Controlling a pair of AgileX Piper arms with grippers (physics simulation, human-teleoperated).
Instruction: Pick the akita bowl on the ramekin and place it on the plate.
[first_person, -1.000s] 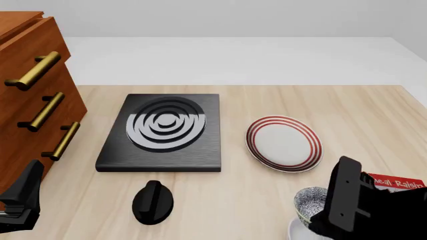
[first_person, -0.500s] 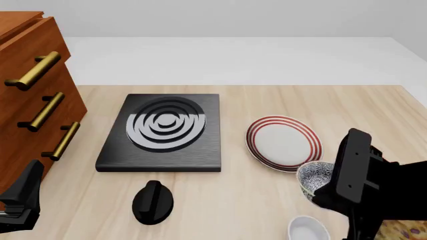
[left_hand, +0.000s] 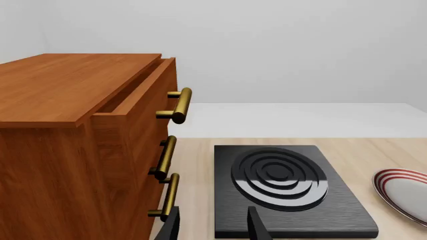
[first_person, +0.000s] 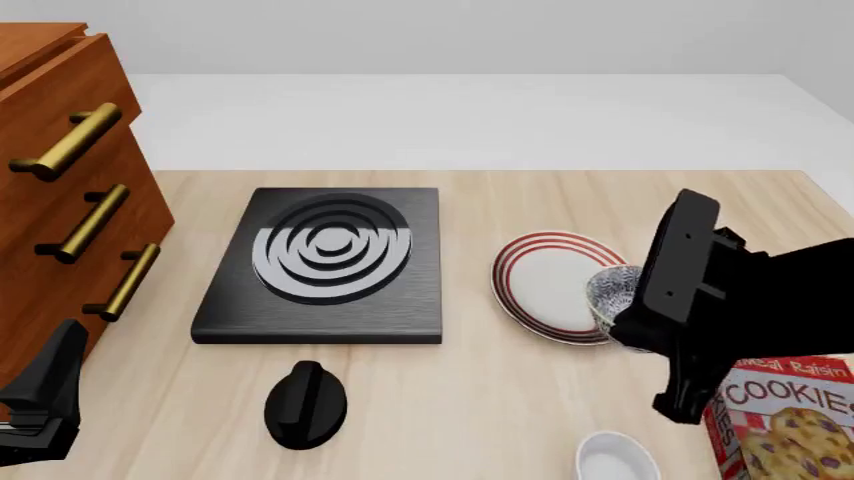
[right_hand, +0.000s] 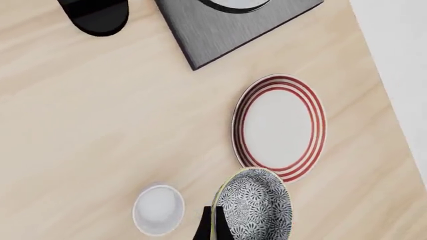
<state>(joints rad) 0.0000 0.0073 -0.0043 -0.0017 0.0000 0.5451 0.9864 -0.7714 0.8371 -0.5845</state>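
The grey speckled akita bowl (first_person: 611, 292) hangs tilted over the near right edge of the red-ringed plate (first_person: 558, 280), its rim pinched by my right gripper (first_person: 630, 312), which is shut on it. From the right wrist camera, the akita bowl (right_hand: 257, 209) sits by the fingers (right_hand: 208, 227), overlapping the rim of the plate (right_hand: 279, 125). The white ramekin (first_person: 615, 460) stands bare at the front edge; in the wrist view the ramekin (right_hand: 159, 209) lies beside the bowl. My left gripper (first_person: 40, 400) rests open at the front left, its fingers (left_hand: 257, 226) apart with nothing between them.
A black stove (first_person: 327, 262) with grey rings lies left of the plate, with a black knob-shaped object (first_person: 306, 403) in front of it. A wooden drawer cabinet (first_person: 60, 200) with brass handles fills the left side. A cookies box (first_person: 787, 420) stands at the front right.
My right gripper has lifted the akita bowl off the ramekin and carried it away from me to the plate's edge. The ramekin and cookies box are now uncovered. The left arm has not moved.
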